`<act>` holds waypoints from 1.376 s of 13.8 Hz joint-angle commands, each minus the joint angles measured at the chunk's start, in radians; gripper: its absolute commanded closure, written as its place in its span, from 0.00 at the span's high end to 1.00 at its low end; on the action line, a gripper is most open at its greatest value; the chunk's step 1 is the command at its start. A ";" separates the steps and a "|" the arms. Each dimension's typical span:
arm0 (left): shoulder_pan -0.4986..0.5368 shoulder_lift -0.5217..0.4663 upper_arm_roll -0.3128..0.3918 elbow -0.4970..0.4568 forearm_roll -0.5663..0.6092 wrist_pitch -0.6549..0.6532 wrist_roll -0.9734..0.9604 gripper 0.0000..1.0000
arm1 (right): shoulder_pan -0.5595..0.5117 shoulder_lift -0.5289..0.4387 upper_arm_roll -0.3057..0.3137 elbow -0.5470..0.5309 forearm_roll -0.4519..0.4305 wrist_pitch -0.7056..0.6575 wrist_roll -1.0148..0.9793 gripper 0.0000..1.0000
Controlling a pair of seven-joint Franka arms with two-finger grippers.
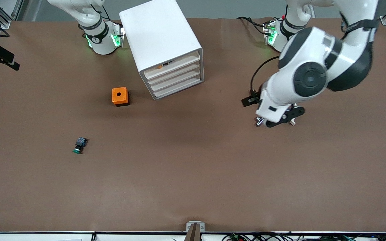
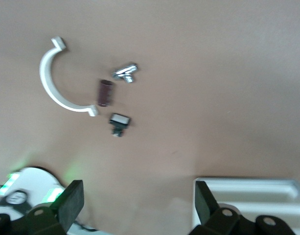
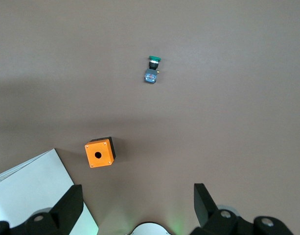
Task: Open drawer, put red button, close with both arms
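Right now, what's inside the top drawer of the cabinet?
The drawer is nearly shut. Only a small orange bit and something dark show over its front edge; the rest of its inside is hidden by the cabinet. No red button is visible anywhere.

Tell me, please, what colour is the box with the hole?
Orange box, best seen in the right wrist view.

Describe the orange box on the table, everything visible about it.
The orange box is a small cube-like housing, plastic by its look, with an orange top face and darker, black-looking sides. A round dark hole sits in the middle of its top, with tiny screw-like dots at the corners in the right wrist view. It stands upright on the brown table, close beside the white cabinet without touching it. Nothing rests on or grips it.
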 commanded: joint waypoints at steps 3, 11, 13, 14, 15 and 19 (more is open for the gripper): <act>0.056 -0.191 0.029 -0.152 0.064 -0.054 0.278 1.00 | 0.000 -0.016 -0.007 -0.002 -0.002 -0.007 -0.004 1.00; 0.051 -0.499 0.279 -0.443 0.066 0.001 0.689 1.00 | 0.008 -0.010 0.000 0.010 0.006 0.000 -0.004 1.00; 0.054 -0.596 0.305 -0.558 0.064 0.086 0.726 1.00 | 0.008 -0.010 0.000 0.011 -0.001 -0.003 -0.014 1.00; 0.056 -0.637 0.310 -0.610 0.066 0.132 0.726 1.00 | 0.006 -0.012 0.000 0.010 -0.005 -0.004 -0.014 1.00; 0.059 -0.665 0.319 -0.644 0.070 0.172 0.726 1.00 | 0.004 -0.012 -0.001 0.011 -0.011 0.000 -0.016 1.00; 0.076 -0.641 0.319 -0.593 0.080 0.252 0.732 1.00 | 0.015 -0.012 -0.006 0.010 -0.068 0.000 -0.016 1.00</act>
